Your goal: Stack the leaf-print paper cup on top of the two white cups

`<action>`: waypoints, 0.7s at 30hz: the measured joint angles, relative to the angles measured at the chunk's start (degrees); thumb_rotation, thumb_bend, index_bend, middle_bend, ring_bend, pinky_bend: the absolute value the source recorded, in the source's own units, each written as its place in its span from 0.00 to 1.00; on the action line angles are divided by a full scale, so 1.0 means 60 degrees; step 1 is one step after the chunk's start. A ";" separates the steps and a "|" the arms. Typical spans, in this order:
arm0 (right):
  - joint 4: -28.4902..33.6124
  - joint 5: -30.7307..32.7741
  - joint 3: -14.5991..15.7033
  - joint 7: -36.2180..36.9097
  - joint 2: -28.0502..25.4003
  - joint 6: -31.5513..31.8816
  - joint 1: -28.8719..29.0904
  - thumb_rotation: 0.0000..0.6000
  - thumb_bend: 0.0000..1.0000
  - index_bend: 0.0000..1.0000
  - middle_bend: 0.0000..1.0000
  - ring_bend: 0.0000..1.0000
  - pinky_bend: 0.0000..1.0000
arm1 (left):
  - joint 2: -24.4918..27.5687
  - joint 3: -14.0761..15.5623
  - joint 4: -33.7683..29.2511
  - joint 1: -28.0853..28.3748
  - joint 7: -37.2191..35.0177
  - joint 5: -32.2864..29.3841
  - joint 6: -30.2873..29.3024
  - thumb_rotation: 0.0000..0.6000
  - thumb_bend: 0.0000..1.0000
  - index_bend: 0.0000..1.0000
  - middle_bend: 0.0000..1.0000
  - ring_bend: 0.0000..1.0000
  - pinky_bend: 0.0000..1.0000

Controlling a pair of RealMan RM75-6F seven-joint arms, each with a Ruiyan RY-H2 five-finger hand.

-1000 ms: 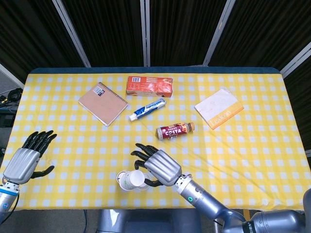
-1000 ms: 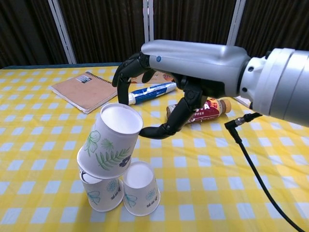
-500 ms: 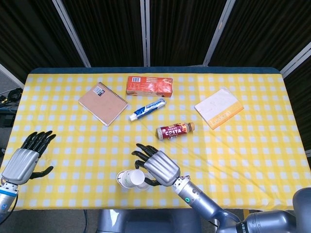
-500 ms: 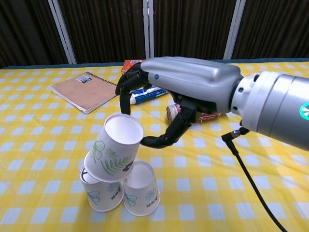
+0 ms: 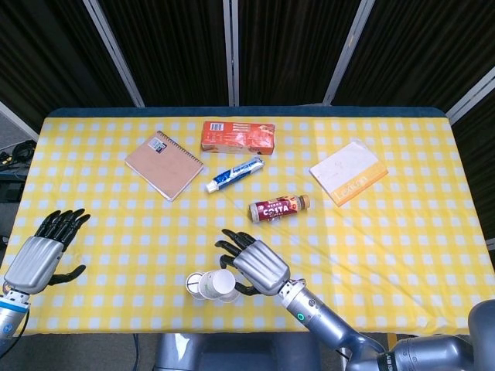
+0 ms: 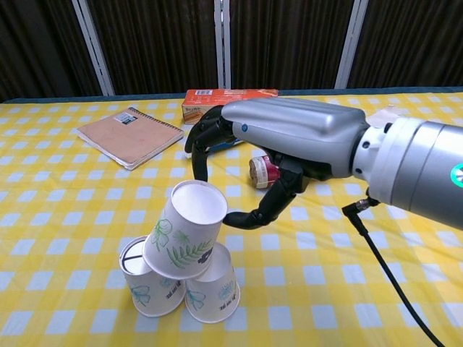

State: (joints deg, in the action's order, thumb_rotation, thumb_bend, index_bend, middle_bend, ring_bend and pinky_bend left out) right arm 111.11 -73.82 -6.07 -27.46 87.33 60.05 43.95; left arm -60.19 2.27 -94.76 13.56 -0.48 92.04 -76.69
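Observation:
Two white cups (image 6: 148,288) (image 6: 215,290) stand upside down, side by side, near the table's front edge. The leaf-print cup (image 6: 184,233) lies tilted on top of both, its base facing up and toward the right. My right hand (image 6: 289,148) reaches over it from the right. A finger (image 6: 197,163) touches the far rim and the thumb (image 6: 249,215) meets its right side, so it still pinches the cup. In the head view the cups (image 5: 209,284) sit just left of the right hand (image 5: 259,267). My left hand (image 5: 35,259) rests open at the front left, holding nothing.
Behind the cups lie a coffee bottle (image 5: 278,208), a toothpaste tube (image 5: 234,173), an orange box (image 5: 238,136), a brown spiral notebook (image 5: 164,165) and a pale notepad (image 5: 348,171). A black cable (image 6: 391,267) hangs from my right wrist onto the yellow checked cloth.
My right hand has lowered the leaf-print cup until it rests on the two white cups, and shifted slightly right. The left hand has not moved.

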 measured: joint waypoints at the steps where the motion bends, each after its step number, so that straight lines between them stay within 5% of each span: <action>1: 0.0003 0.0000 0.0003 -0.0006 0.0007 -0.0004 -0.0002 1.00 0.22 0.57 0.19 0.00 0.18 | 0.0005 0.0001 -0.0008 0.0000 0.0001 -0.0006 0.0006 1.00 0.24 0.00 0.00 0.00 0.00; 12: -0.0119 0.0044 0.0005 -0.0096 0.0244 0.0014 -0.0032 1.00 0.17 0.38 0.06 0.00 0.12 | 0.0101 0.0026 -0.0101 0.0035 -0.0035 -0.0112 0.0223 1.00 0.24 0.00 0.00 0.00 0.00; 21: -0.0051 0.0015 -0.0047 -0.0121 0.0327 0.0129 -0.0092 1.00 0.16 0.33 0.02 0.00 0.11 | 0.0126 0.0011 -0.0138 0.0028 -0.0014 -0.0128 0.0208 1.00 0.24 0.00 0.00 0.00 0.00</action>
State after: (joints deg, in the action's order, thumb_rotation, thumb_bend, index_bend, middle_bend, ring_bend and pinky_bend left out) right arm 110.80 -73.73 -6.35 -28.18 89.29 60.83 43.40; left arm -59.44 2.34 -95.59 13.73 -0.56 91.27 -75.44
